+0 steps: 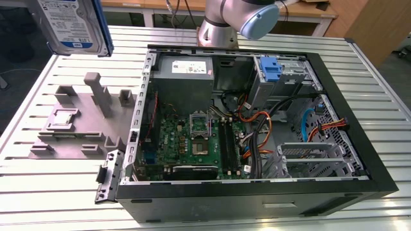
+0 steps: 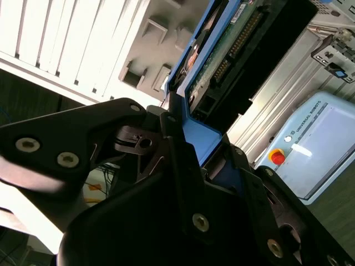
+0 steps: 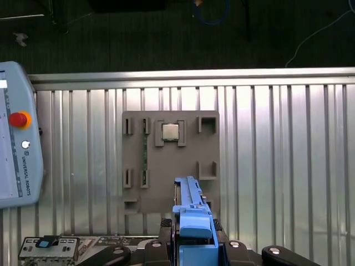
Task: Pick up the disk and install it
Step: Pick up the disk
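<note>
Silver rectangular disk in blue plastic bracket (image 1: 72, 24), aloft over ribbed metal table (image 1: 38, 192), black fingers (image 2: 177, 160) clamped on its bracket.

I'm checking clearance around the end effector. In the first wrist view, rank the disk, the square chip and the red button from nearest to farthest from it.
1. The disk: clamped in the end effector.
2. The square chip: seated on the grey holder plate, beyond the disk.
3. The red button: on the pendant, well off to the side.
</note>
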You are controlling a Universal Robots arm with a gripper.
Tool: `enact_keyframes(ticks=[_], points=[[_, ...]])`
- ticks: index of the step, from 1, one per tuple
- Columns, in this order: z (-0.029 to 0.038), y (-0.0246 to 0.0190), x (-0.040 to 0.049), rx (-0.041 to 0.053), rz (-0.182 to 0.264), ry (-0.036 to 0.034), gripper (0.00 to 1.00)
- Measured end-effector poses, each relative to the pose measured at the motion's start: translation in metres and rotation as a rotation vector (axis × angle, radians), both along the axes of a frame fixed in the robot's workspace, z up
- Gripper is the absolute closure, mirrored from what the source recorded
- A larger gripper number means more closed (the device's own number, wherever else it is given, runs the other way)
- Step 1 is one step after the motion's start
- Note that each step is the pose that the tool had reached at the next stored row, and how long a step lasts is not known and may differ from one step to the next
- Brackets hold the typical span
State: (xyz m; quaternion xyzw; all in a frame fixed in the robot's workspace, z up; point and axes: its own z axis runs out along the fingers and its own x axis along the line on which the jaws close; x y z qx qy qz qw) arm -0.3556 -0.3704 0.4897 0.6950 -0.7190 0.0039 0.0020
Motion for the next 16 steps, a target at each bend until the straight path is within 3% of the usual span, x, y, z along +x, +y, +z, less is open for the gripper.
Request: enact_keyframes(ticks=[6, 16], points=[[0.0, -0.0021, 0.0078, 0.0, 0.0, -0.0001, 0.63], [0.0, -0.0064, 0.0284, 0.0, 0.0, 0.0, 0.63]])
